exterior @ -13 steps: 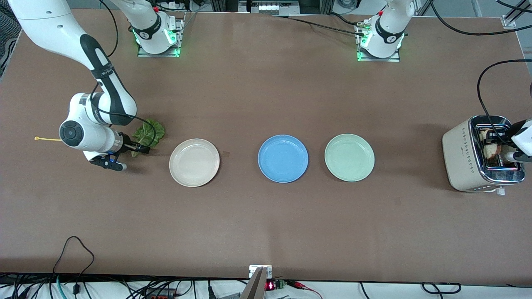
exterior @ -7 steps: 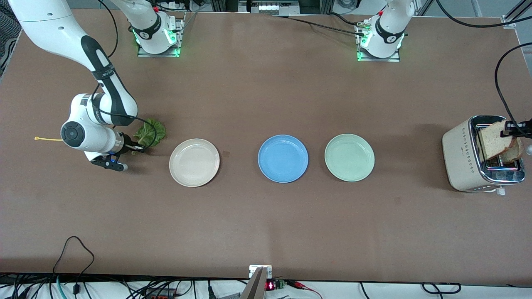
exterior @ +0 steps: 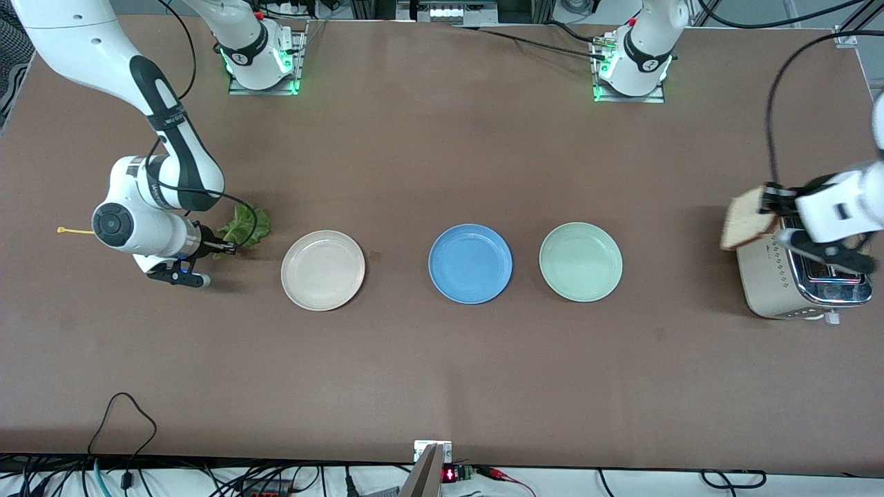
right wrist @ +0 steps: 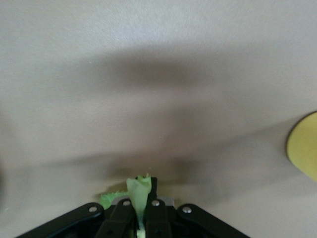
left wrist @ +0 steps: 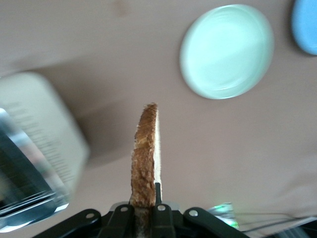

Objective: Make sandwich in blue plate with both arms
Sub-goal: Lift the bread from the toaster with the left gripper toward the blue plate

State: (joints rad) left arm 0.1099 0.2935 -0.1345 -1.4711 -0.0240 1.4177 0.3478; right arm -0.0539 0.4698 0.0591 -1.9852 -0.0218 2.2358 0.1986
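The blue plate [exterior: 470, 263] sits bare at the table's middle, between a cream plate [exterior: 322, 269] and a mint-green plate [exterior: 580, 261]. My left gripper [exterior: 768, 200] is shut on a slice of brown-crusted bread [exterior: 744, 219], held in the air over the toaster's edge; the slice shows edge-on in the left wrist view [left wrist: 145, 153]. My right gripper [exterior: 224, 247] is shut on a ruffled green lettuce leaf [exterior: 244, 225], held low near the table at the right arm's end; the leaf's stem shows between the fingers in the right wrist view [right wrist: 139, 191].
A cream toaster [exterior: 794, 276] with chrome slots stands at the left arm's end. A yellow utensil [exterior: 74, 231] lies near the right arm. The mint-green plate [left wrist: 226, 50] and part of the blue plate [left wrist: 306, 25] show in the left wrist view.
My left gripper has lifted the bread slice out of the toaster and carried it toward the plates. My right gripper has closed on the lettuce.
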